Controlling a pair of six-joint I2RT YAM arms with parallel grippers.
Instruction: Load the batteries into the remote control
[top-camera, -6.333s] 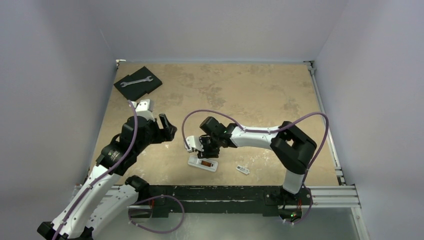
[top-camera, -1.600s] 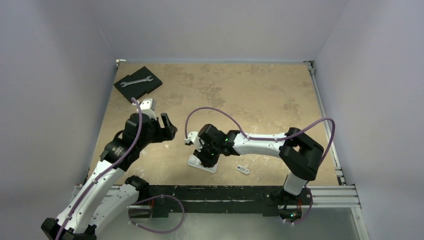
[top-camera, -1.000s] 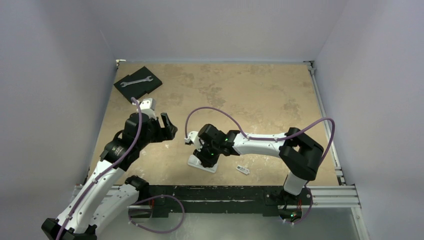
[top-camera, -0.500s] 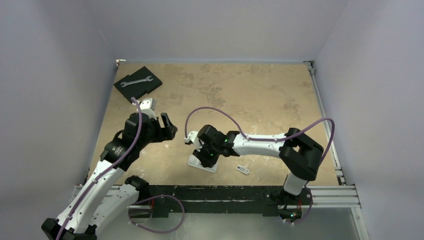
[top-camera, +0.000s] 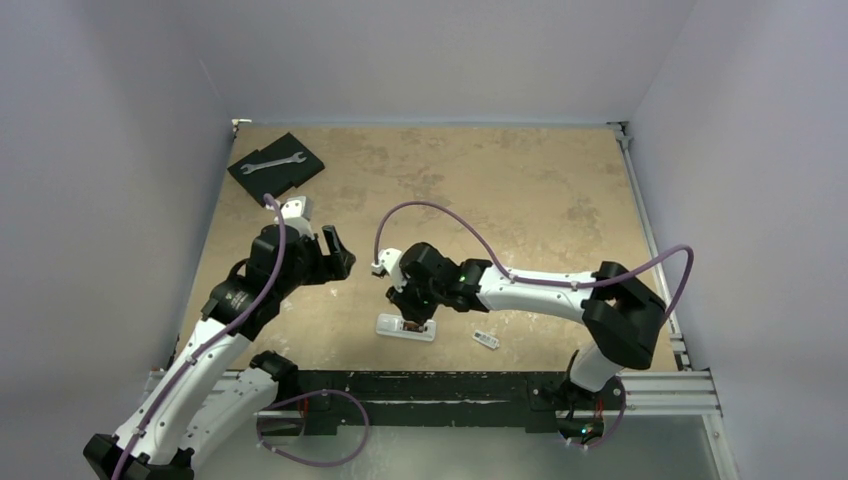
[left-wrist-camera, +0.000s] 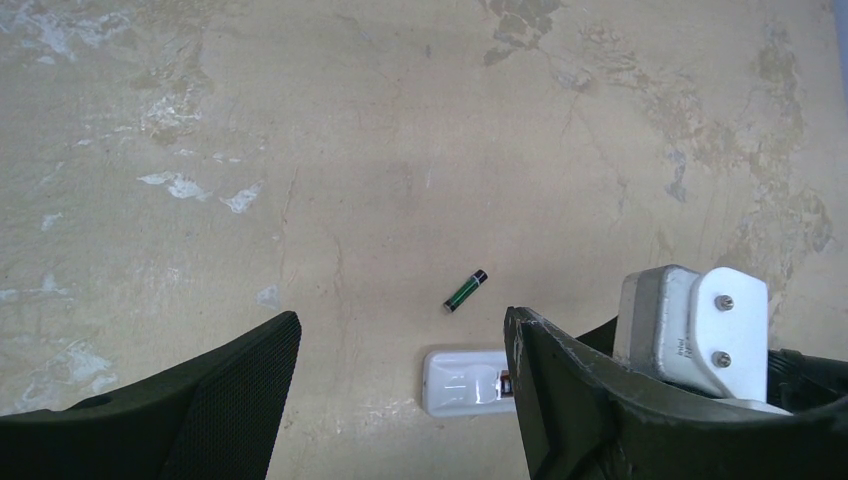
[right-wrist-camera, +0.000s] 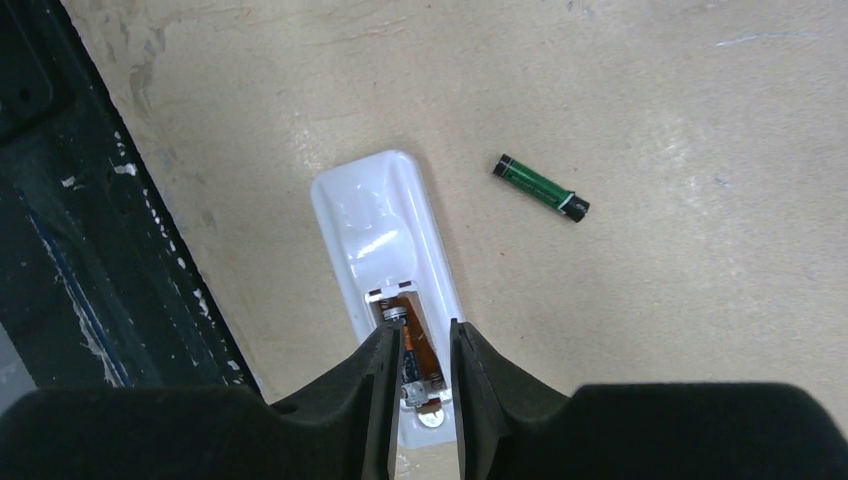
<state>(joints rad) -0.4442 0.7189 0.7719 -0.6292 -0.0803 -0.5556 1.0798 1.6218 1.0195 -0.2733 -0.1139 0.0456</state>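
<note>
The remote control (right-wrist-camera: 375, 215) lies back-up by the near edge of the table (top-camera: 500, 200), about centre. One battery (right-wrist-camera: 405, 350) sits in its orange bay (right-wrist-camera: 430, 352). The second battery (right-wrist-camera: 540, 187) lies loose just beside the remote, not touching it.

The right gripper (right-wrist-camera: 425, 335) hovers above the bay with its jaws narrowly apart. The left gripper (left-wrist-camera: 400, 315) hangs wide open and empty to the left.

We judge the task half done. The second battery and the cover (top-camera: 486, 340), right of the remote, remain.
</note>
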